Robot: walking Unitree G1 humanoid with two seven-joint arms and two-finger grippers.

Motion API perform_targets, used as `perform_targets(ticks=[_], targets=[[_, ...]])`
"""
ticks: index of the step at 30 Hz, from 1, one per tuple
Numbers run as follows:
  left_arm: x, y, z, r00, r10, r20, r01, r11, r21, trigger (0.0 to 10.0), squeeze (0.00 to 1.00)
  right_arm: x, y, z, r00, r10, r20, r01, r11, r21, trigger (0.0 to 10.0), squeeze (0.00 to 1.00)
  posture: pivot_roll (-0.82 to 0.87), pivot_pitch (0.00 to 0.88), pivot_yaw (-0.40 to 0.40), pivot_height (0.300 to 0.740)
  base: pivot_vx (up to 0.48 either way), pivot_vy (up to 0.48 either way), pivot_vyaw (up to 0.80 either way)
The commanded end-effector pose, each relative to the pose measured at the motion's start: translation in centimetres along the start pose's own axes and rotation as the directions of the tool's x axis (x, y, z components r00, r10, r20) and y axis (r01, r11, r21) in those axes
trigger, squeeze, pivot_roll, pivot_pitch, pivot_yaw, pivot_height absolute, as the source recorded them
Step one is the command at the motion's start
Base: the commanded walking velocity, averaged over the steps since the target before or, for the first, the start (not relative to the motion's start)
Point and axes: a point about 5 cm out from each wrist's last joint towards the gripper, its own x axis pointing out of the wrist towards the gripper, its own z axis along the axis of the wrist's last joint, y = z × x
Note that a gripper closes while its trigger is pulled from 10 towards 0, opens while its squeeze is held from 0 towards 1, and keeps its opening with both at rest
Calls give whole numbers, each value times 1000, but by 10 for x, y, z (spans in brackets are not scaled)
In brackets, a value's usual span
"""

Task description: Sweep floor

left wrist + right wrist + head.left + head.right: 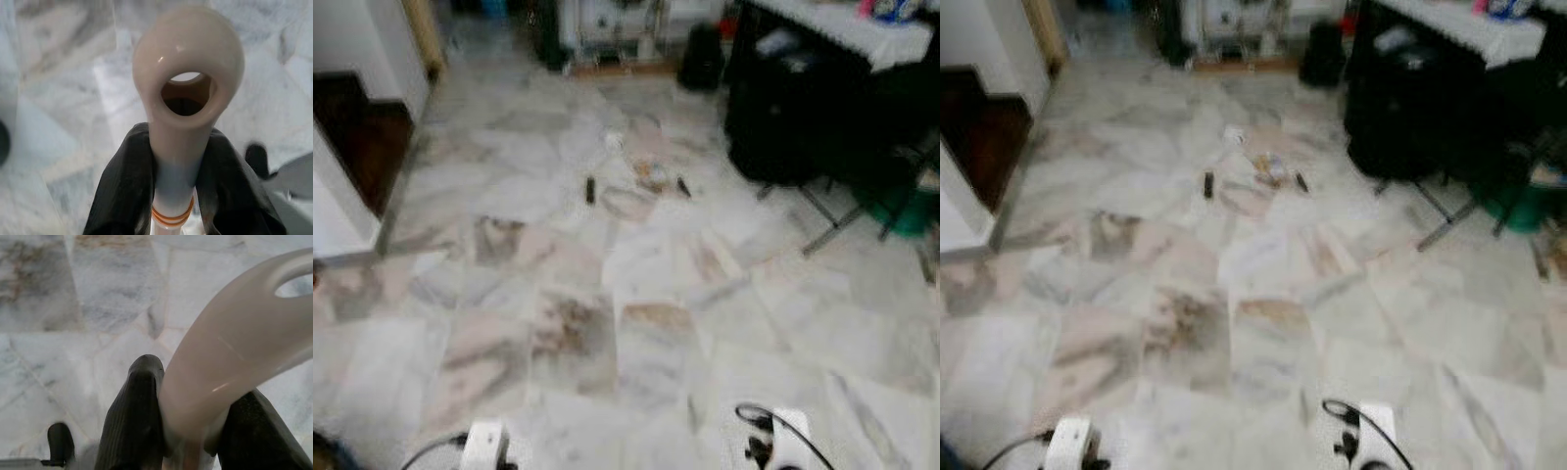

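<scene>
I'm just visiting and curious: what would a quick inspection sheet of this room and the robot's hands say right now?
Surface: marble-patterned tile floor, pale with brown patches.
Job's things: cream handle with a hanging hole in the left gripper; a second curved cream handle in the right gripper. What tools they belong to cannot be told.
Clutter: small litter pile on the floor ahead, with two dark pieces beside it; too blurred to identify.
Grippers: both shut on their handles.
Cables: black cable looping at the right arm.
Surroundings: black furniture at right, green tub beneath it, dark wooden stairs at left.
</scene>
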Motion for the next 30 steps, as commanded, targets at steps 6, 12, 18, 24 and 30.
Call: perform_targets(ticks=[6, 12, 18, 24, 30], targets=[[0, -5, -4, 1000, -14, -3, 14, 1000, -6, 10000, 0, -3, -6, -7, 1000, -20, -9, 20, 999, 26, 10000, 0, -102, 0, -20, 740, 370, 0, 0], [-1, -4, -5, 1000, -12, -6, 12, 1000, -4, 10000, 0, -3, -6, -6, 1000, -14, -3, 14, 1000, 18, 10000, 0, -99, 0, -23, 740, 370, 0, 0], [-1, -4, -7, 1000, -10, -10, 10, 1000, -4, 10000, 0, -3, -9, -5, 1000, -18, 7, 18, 999, -36, 10000, 0, -98, 0, -28, 740, 370, 0, 0], [-2, -5, -9, 1000, -10, -13, 10, 1000, -8, 10000, 0, -4, -8, -6, 1000, -16, 10, 16, 1000, -22, 10000, 0, -94, 0, -34, 740, 369, 0, 620], [-1, -6, -6, 1000, -7, 4, 7, 1000, -16, 10000, 0, -4, -9, -5, 1000, -20, 16, 20, 1000, 0, 10000, 0, -92, 0, -39, 740, 369, 0, 69]])
